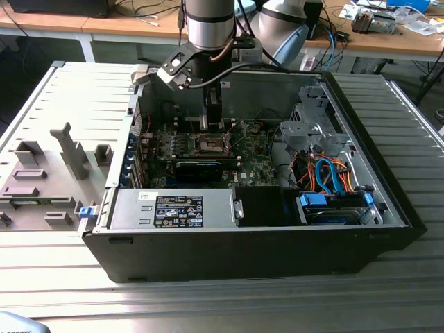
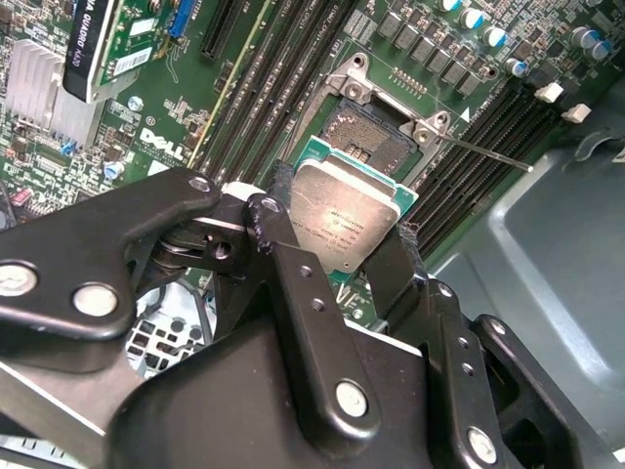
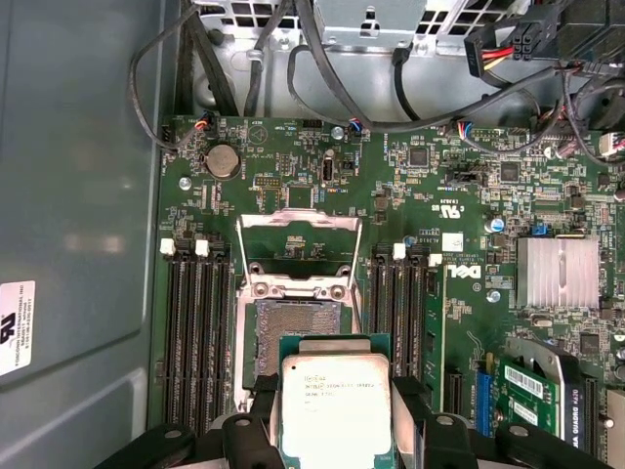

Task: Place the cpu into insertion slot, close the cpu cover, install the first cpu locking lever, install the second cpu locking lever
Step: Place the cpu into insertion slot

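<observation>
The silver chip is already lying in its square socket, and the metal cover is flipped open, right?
Not quite. The chip is not in the socket yet. The gripper holds it between its fingers, and the socket is bare, as both wrist views show. The cover is flipped open, as you said.

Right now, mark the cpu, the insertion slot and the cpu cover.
the cpu (image 3: 335,405), first wrist view, middle of its metal top.
the insertion slot (image 3: 293,322), first wrist view, its dark centre.
the cpu cover (image 3: 298,215), first wrist view, free-end bar of the open frame.
</observation>
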Available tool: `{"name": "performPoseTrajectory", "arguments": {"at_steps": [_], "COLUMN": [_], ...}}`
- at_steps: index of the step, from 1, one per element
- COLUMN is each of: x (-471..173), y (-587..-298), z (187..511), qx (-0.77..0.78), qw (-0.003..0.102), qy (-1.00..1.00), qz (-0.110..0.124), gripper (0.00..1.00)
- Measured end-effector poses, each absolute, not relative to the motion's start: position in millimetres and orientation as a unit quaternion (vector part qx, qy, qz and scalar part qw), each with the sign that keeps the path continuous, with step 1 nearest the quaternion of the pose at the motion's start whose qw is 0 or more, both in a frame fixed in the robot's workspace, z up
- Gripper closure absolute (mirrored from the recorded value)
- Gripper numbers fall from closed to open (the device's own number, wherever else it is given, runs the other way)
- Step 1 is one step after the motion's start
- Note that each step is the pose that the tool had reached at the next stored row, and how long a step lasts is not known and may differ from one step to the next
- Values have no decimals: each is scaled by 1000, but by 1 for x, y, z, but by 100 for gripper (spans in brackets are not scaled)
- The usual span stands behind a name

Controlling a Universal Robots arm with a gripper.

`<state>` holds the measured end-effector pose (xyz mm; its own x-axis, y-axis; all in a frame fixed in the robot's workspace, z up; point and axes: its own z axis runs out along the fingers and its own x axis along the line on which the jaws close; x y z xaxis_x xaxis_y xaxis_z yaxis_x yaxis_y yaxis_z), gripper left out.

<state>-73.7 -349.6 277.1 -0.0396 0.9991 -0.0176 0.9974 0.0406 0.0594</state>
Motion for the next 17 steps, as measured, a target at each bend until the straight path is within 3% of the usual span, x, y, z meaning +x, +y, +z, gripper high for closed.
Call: {"name": "performPoseTrajectory", "arguments": {"at_steps": [17], "x": [-74], "y": [-349], "z": [272], "qx": [692], "qw": [27], "qy": [721], "qz": [15], "gripper": [45]}}
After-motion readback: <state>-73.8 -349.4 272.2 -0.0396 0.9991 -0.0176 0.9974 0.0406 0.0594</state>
